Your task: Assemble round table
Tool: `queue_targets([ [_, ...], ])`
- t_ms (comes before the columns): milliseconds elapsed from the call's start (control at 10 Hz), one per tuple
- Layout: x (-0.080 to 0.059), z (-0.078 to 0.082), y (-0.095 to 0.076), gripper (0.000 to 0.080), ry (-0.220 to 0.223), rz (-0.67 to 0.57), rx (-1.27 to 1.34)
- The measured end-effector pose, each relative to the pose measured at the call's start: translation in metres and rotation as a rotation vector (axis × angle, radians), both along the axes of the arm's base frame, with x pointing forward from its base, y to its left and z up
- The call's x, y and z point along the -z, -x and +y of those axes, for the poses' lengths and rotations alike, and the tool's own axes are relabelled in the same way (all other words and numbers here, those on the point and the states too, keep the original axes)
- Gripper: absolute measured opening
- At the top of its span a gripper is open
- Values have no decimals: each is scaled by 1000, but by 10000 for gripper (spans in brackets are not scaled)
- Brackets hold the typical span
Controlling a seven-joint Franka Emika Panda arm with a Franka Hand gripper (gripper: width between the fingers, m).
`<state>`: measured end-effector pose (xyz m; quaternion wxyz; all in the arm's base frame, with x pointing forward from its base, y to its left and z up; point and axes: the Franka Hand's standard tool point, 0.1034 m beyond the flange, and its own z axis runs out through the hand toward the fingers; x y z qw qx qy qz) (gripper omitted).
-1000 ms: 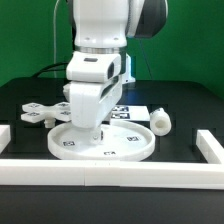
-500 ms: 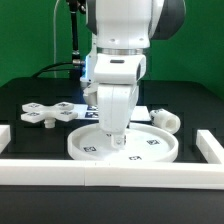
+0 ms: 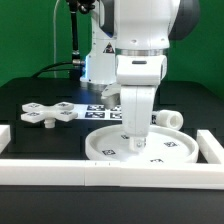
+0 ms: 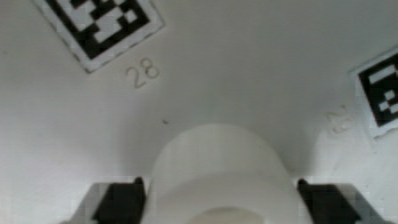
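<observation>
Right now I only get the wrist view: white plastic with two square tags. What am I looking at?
Observer: The large round disc, lying flat on the black table.
Operator: Any other pieces around?
Observer: A cross-shaped base lies apart from it, toward the exterior view's left.
Operator: Anything else?
Observer: A short cylinder leg lies just behind the disc, toward the exterior view's right.

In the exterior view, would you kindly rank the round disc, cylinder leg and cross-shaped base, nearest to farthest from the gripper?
1. Round disc, under the gripper.
2. Cylinder leg, at the exterior view's right.
3. Cross-shaped base, far at the exterior view's left.
</observation>
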<state>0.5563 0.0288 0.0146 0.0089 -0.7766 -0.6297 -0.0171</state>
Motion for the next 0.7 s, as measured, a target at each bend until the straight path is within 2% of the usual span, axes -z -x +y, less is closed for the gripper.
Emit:
queue_targets([
  [200, 0, 7, -1, 407, 0, -1, -10],
  [700, 0, 7, 0, 407, 0, -1, 2],
])
